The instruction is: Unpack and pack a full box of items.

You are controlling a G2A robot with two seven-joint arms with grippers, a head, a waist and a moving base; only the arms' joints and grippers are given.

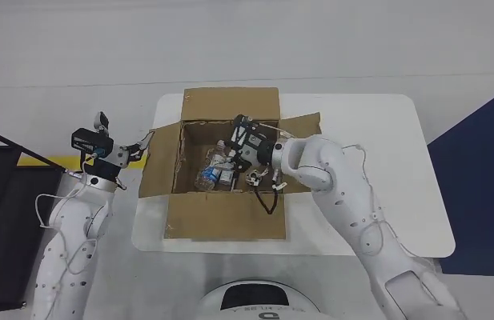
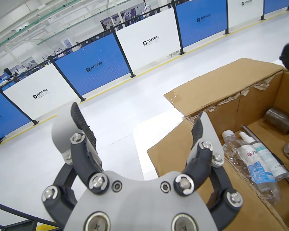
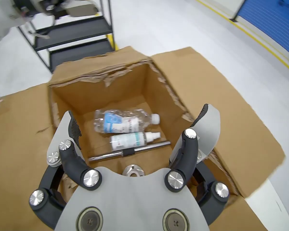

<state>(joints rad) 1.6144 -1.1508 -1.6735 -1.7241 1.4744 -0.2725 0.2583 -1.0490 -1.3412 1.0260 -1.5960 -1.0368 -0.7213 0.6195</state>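
Note:
An open cardboard box (image 1: 224,216) stands on the white table (image 1: 375,128). On its floor lie a crushed clear water bottle (image 3: 122,121), a white spray bottle (image 3: 132,139), a metal rod (image 3: 130,151) and a metal flange (image 3: 134,170). The left wrist view adds a short steel cylinder (image 2: 280,120) beyond the rod from the same water bottle (image 2: 252,169). My right gripper (image 3: 138,118) hangs open above the box's inside (image 1: 233,154), holding nothing. My left gripper (image 2: 137,115) is open and empty, just outside the box's left flap (image 1: 141,149).
All box flaps are folded outward, with torn edges along the rim (image 3: 98,78). A black shelf rack (image 3: 74,29) stands on the floor beyond the table's left side. Bare table surface lies right of the box (image 1: 367,184).

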